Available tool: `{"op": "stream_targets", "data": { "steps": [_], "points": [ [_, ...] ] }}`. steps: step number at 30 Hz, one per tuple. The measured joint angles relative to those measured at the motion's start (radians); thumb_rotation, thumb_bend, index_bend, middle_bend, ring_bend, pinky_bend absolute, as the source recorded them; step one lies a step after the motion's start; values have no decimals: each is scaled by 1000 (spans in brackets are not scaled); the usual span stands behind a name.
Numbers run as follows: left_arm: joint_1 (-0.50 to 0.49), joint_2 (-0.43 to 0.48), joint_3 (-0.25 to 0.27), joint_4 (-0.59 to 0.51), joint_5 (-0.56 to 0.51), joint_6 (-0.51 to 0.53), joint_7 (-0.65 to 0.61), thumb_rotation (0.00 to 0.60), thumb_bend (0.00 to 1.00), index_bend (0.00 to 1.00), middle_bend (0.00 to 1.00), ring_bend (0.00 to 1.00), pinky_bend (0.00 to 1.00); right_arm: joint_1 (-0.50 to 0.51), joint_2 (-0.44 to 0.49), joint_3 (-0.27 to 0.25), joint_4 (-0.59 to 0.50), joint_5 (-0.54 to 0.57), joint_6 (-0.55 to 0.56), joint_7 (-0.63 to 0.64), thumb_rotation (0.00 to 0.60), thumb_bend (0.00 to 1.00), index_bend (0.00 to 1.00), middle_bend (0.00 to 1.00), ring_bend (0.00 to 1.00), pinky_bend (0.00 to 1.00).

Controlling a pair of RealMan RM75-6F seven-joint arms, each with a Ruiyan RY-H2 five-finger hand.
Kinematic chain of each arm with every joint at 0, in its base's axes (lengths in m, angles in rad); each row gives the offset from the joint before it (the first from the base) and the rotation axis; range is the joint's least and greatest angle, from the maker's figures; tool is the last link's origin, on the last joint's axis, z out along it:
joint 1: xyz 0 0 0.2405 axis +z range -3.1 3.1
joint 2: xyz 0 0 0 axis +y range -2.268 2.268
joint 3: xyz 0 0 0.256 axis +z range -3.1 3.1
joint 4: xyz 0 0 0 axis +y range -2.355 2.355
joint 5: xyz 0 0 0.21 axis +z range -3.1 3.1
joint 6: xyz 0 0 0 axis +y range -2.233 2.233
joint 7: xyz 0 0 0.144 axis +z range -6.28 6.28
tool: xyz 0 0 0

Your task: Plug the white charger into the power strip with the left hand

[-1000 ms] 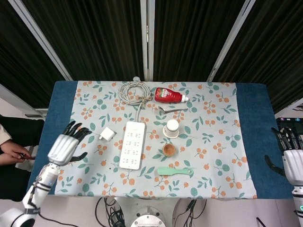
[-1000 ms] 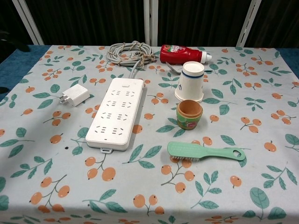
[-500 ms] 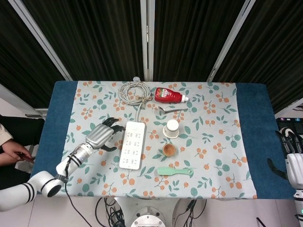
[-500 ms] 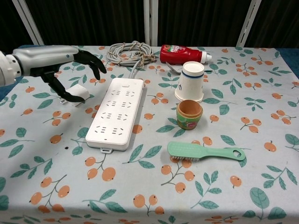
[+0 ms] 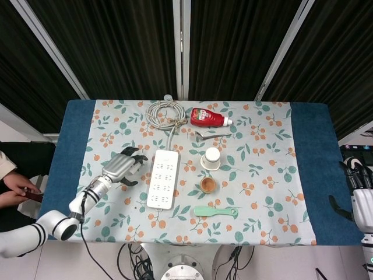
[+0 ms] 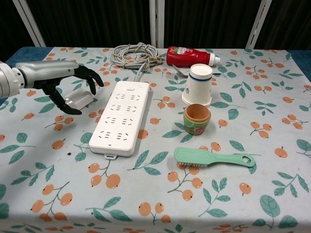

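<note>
Left hand (image 6: 53, 77) curled around white charger (image 6: 79, 99) near tabletop's left edge, beside power strip (image 6: 121, 124); grip unclear.

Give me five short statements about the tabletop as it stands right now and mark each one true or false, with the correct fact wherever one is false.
1. The white charger is plugged into the white power strip. False: it lies on the floral cloth beside the strip, under the left hand.
2. The red ketchup bottle lies on its side. True.
3. The mint green brush lies left of the power strip. False: it lies to its right, nearer the front edge.
4. The white paper cup stands behind the small terracotta pot. True.
5. The right hand holds the pot. False: it stays off to the side, holding nothing.
</note>
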Motion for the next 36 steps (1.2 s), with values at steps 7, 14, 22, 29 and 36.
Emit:
{"op": "stream_targets", "data": {
  "steps": [7,14,22,29,36],
  "points": [
    [20,27,-9,-6,-95,-9,23,600,176,188,287,26,0,3,-5,-2,4,-1,-6,4,600,255,23,151,0,34],
    [55,82,4,-50,-152,-13,39,600,176,187,286,26,0,-1,-5,-2,2,-1,1,1,600,255,23,151,0,34],
    [104,110,36,-98,-132,22,-12,600,175,187,288,26,0,-2,-7,-3,-4,-2,1,-5,600,255,23,151,0,34],
    [134,118,43,-131,-120,86,3,600,175,202,258,26,0,-5,-4,-4,-12,-2,6,-13,600,255,23,151,0,34],
    [179,58,45,-110,-65,272,105,600,174,214,283,26,0,-8,3,-3,-24,-10,16,-24,600,254,23,151,0,34]
  ]
}}
